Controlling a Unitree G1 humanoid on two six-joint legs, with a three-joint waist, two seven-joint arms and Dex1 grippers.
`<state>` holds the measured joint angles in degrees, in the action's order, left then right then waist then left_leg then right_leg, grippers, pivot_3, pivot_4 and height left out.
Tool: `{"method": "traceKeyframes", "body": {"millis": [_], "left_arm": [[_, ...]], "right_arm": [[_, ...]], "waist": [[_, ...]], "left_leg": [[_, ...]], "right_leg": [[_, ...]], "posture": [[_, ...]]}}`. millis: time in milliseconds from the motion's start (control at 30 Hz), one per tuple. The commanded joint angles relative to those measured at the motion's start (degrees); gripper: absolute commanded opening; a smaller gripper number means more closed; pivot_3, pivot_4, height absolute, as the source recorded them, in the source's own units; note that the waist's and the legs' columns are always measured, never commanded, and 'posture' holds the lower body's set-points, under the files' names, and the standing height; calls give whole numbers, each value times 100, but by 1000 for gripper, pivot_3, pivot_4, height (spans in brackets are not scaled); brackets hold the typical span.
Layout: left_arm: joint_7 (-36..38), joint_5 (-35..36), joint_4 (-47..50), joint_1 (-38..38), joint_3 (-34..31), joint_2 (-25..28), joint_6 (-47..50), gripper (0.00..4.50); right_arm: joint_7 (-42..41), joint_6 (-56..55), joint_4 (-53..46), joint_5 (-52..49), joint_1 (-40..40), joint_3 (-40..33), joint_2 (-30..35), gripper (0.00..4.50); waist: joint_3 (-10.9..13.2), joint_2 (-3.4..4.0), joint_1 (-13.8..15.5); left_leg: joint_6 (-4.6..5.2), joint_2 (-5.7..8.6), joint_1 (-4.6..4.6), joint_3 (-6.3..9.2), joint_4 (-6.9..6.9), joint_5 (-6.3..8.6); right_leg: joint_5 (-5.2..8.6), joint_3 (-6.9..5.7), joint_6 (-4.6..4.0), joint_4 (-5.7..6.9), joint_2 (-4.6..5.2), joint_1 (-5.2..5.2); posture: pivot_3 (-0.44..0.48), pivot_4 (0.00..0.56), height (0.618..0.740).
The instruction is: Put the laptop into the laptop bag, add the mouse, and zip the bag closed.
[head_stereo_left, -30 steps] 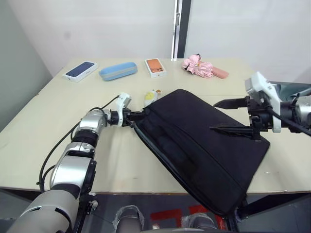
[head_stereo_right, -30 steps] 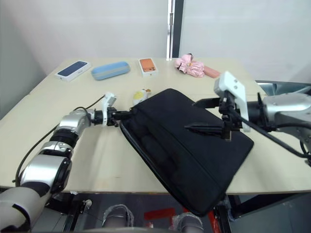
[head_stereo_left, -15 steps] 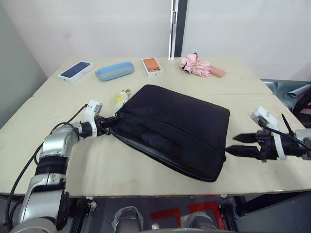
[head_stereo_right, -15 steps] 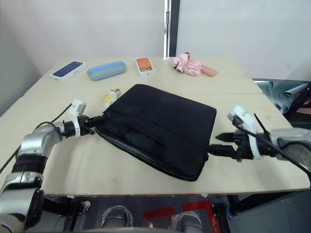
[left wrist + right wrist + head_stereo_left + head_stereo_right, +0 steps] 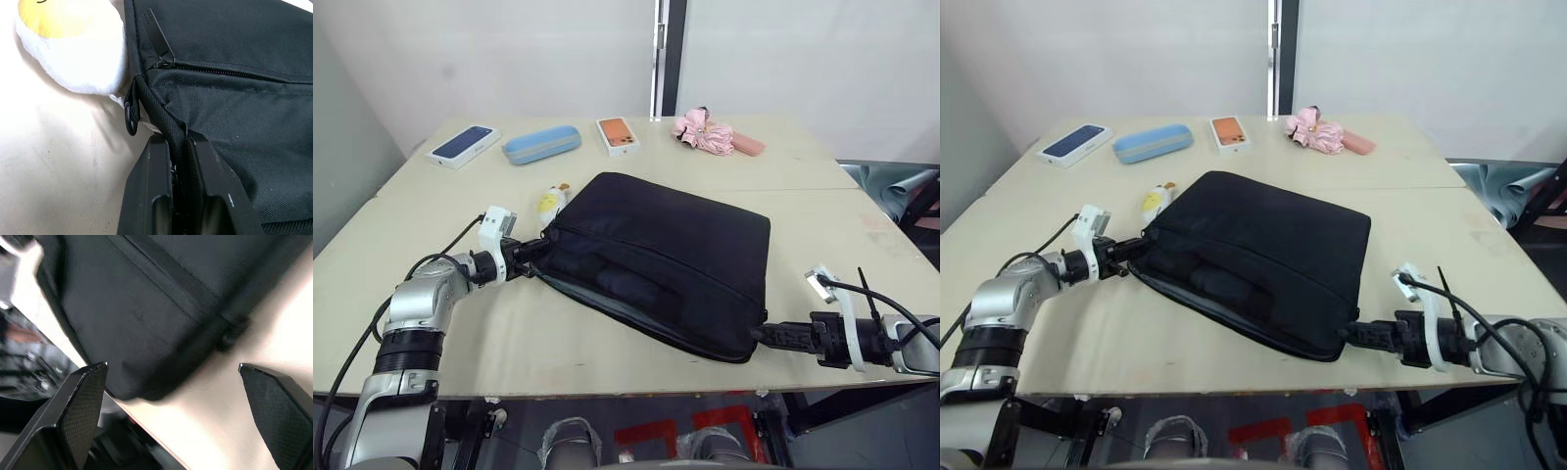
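The laptop bag (image 5: pixel 661 262) has come down since a second ago: then it hung tilted over the near edge, now it lies flat on the table (image 5: pixel 822 211), one corner close to the front edge. Half a second ago it was already flat, and it has hardly shifted since. The right gripper (image 5: pixel 171 396) has dropped from above the bag to table height and closed in on the bag's near right corner; in its wrist view the two fingers (image 5: pixel 83 406) stand wide apart, the corner between them but untouched. The left gripper (image 5: pixel 177 147) keeps its hold at the bag's left corner, fingers pressed together on the fabric edge just below the zip pull (image 5: pixel 157 46).

By count, going from large to small: one table, one black bag, two grippers. Along the far side sit one pink folded umbrella (image 5: pixel 710 133), one light-blue oval case (image 5: pixel 541 144), one dark-blue phone box (image 5: pixel 462 145) and one orange phone box (image 5: pixel 618 135). One yellowish-white plush charm (image 5: pixel 549 201) lies touching the bag's left corner. Those far-side things have not changed places.
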<state>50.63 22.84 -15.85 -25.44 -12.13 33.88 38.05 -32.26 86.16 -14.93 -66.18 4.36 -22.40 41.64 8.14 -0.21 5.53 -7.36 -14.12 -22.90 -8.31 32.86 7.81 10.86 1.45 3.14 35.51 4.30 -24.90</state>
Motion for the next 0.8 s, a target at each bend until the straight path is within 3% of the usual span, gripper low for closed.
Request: {"method": "traceKeyframes", "body": {"millis": [33, 433, 633, 800], "left_arm": [[38, 29, 221, 100, 69, 153, 48, 0], [93, -21, 77, -19, 217, 218, 7, 0], [272, 107, 261, 106, 152, 419, 172, 0], [455, 347, 838, 661, -2, 747, 362, 0]], "right_arm": [[418, 230, 147, -261, 6, -411, -258, 3955], [723, 44, 23, -356, -144, -571, -453, 28], [637, -146, 143, -255, 32, -547, -274, 28], [484, -376, 398, -9, 430, -334, -105, 28]], "waist": [[0, 0, 9], [-3, 4, -1], [-3, 5, -8], [-3, 7, -42]], "left_leg": [[0, 1, -1, 0, 0, 0], [-4, 1, 5, 0, -7, 0], [-6, 1, 6, -1, -7, -1], [-6, 0, 4, -4, -8, -1]], "right_leg": [[0, 0, 0, -2, 1, 0], [0, 0, 1, -4, 1, 3], [0, 2, 3, -2, 0, 2], [0, 4, 3, -2, -2, -3]], "posture": [[0, 150, 740], [0, 150, 740], [0, 150, 740], [0, 150, 740]]}}
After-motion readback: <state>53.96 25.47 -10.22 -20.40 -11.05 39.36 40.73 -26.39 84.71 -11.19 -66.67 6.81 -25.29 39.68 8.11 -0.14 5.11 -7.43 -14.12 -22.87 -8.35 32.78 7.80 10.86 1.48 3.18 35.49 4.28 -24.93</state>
